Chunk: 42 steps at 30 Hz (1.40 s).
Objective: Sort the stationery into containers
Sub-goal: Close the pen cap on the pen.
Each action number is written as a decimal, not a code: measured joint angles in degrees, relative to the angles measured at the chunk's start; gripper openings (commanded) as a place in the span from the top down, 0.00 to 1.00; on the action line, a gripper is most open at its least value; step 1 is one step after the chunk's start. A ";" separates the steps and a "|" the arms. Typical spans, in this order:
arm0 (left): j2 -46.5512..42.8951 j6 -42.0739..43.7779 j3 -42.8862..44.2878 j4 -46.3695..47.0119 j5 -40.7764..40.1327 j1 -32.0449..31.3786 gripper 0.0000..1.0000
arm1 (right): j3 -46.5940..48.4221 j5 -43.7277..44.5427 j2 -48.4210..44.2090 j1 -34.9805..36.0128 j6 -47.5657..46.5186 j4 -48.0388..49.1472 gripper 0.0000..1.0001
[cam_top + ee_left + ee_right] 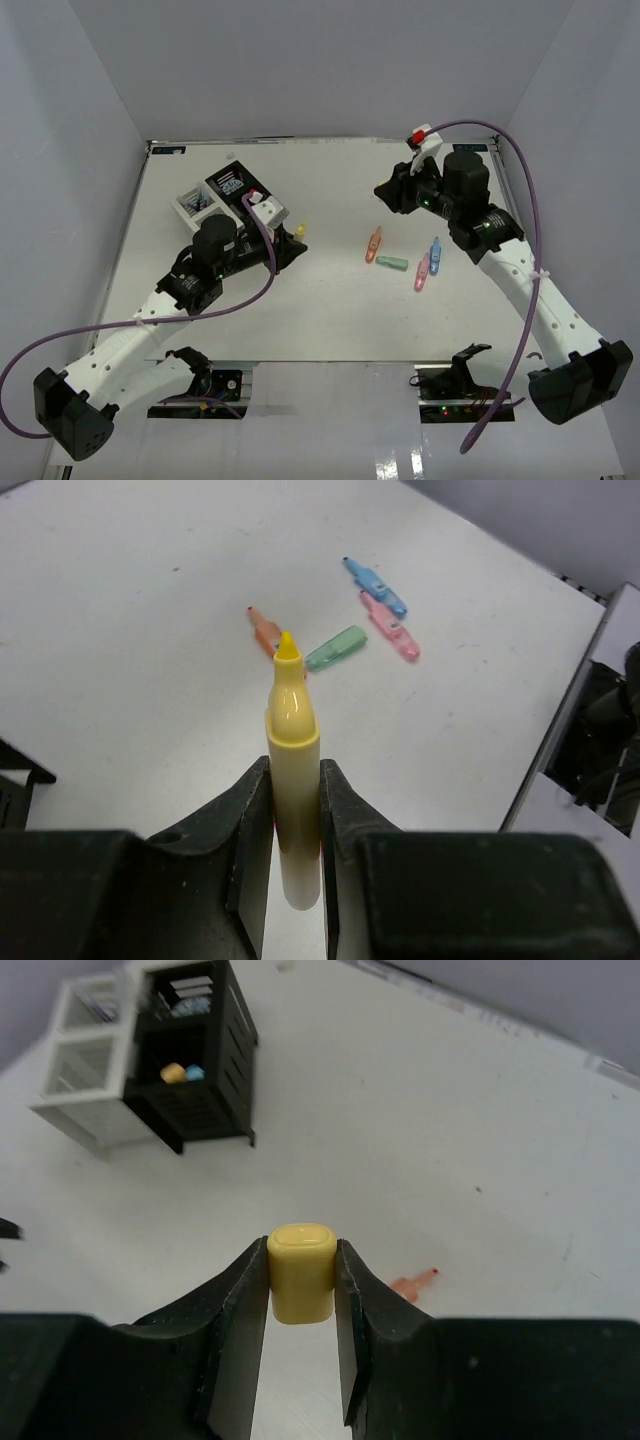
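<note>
Yellow highlighter uncapped, body and cap in separate arms.
Left jaws grasp yellow highlighter (293, 730) by containers (215, 195), far left; right jaws grasp yellow cap (300, 1272), far right; loose highlighters (392, 263) lie between on tabletop (330, 315).

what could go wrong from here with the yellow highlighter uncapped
1. The yellow highlighter gripped in the left end effector has its tip bare, so it could mark the table if it dips.
2. The cap is pinched near the tips of the right end effector. Recapping needs close alignment, and a miss could knock either piece loose.
</note>
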 measured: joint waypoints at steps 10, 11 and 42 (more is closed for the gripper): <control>10.10 0.31 5.44 10.36 9.64 -0.09 1.00 | -8.39 2.80 -4.70 10.27 22.80 22.47 0.92; 10.25 0.33 5.42 10.97 9.68 -0.11 1.00 | -8.59 3.93 -4.55 11.89 24.28 23.78 0.92; 6.32 1.38 -0.74 15.80 -1.84 -0.44 1.00 | -8.07 28.00 2.32 30.62 26.40 36.22 0.92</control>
